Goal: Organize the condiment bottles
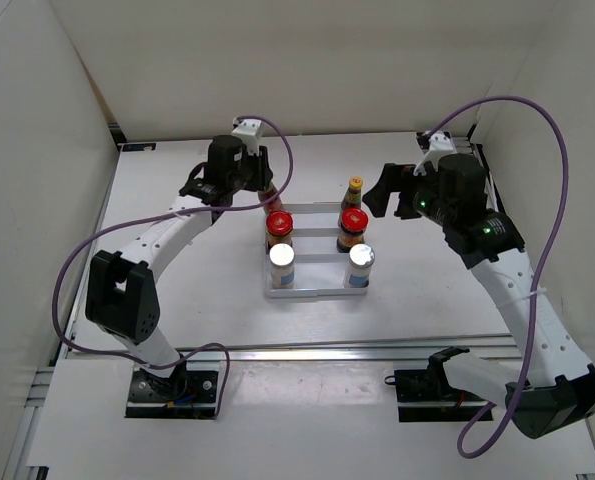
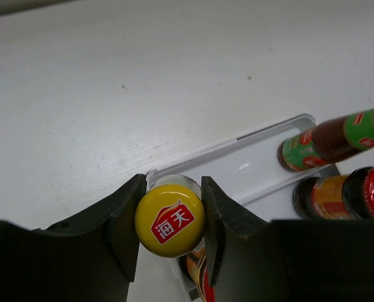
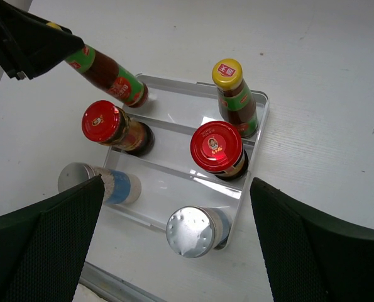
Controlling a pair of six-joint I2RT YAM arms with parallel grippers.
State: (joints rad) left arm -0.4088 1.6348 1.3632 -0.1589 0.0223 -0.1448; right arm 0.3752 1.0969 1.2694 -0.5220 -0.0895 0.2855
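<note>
We see left gripper [image 2: 171, 204] pinching the yellow-capped bottle [image 2: 170, 221], cap between its fingers [image 2: 121, 223], lower centre; right gripper [image 3: 177, 248] spread.

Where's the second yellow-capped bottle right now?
That yellow-capped bottle is clamped in the left gripper, top-left in the right wrist view, base in the tray's far-left compartment, just behind the left red-lidded jar.

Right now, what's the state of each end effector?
Left end effector: closed on the slim dark bottle with the yellow cap, which is tilted.
Right end effector: open, holding nothing.
</note>
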